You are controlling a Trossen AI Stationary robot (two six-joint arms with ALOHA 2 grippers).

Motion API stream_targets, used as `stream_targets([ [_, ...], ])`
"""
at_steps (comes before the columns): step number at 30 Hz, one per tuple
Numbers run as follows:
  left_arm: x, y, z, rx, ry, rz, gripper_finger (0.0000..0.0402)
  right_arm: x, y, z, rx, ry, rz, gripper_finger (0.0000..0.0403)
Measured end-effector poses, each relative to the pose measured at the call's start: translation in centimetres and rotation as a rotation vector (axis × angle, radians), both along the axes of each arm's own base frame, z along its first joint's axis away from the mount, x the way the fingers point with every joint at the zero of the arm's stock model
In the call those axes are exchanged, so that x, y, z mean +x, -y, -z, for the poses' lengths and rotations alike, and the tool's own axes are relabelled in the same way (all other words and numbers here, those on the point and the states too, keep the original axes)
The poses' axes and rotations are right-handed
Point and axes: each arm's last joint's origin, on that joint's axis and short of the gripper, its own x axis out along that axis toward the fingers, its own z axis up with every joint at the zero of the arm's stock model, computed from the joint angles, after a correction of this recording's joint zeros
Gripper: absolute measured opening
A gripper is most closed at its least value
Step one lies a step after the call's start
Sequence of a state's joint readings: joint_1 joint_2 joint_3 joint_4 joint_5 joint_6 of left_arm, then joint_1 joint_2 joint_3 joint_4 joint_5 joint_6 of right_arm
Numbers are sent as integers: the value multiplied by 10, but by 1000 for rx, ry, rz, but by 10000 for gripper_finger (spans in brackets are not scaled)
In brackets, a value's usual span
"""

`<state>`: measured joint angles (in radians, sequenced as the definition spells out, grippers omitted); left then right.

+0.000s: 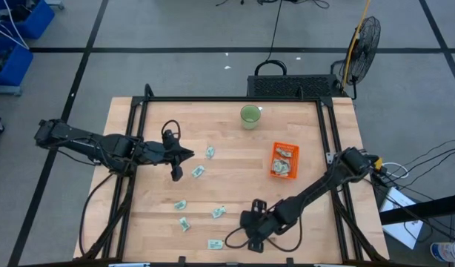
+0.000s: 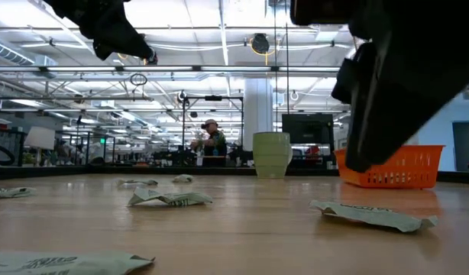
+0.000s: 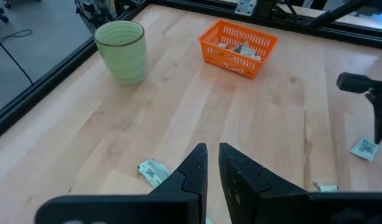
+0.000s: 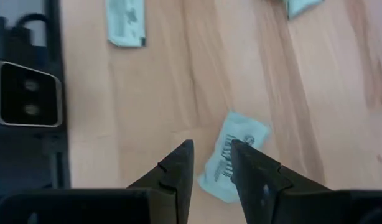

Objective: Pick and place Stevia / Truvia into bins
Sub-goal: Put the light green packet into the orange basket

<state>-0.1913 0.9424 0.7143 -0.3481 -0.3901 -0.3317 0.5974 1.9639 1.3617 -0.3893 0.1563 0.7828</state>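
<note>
orange bin (image 1: 284,160), pale green sachets (image 1: 198,172).

Wooden table (image 1: 235,159): sachets (image 1: 198,172), bin (image 1: 284,160), cup (image 1: 250,116)

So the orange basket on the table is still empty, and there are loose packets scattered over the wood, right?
Not quite. The orange basket already holds a few packets, as the high view shows and the left wrist view confirms. The rest is right: loose packets lie scattered over the wooden table.
</note>
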Motion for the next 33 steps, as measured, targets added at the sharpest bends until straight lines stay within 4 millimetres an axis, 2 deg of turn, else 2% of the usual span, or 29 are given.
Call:
stream_targets([
  [8, 0, 0, 0, 36, -12, 21, 47, 0, 5, 1, -83, 22, 65, 102],
  [15, -2, 0, 3, 44, -46, 23, 47, -4, 5, 25, -41, -73, 98, 102],
  [20, -2, 0, 3, 45, -51, 22, 47, -9, 8, 32, -40, -85, 107, 100],
  [24, -2, 0, 4, 46, -56, 23, 47, -11, 11, 35, -49, -97, 118, 76],
  [28, -2, -1, 4, 50, -57, 24, 47, -12, 13, 34, -64, -92, 107, 27],
  [30, -2, -1, 4, 51, -56, 23, 47, -12, 15, 30, -76, -78, 118, 8],
  [33, -2, -1, 4, 51, -56, 22, 47, -15, 22, 16, -128, -55, 108, 10],
])
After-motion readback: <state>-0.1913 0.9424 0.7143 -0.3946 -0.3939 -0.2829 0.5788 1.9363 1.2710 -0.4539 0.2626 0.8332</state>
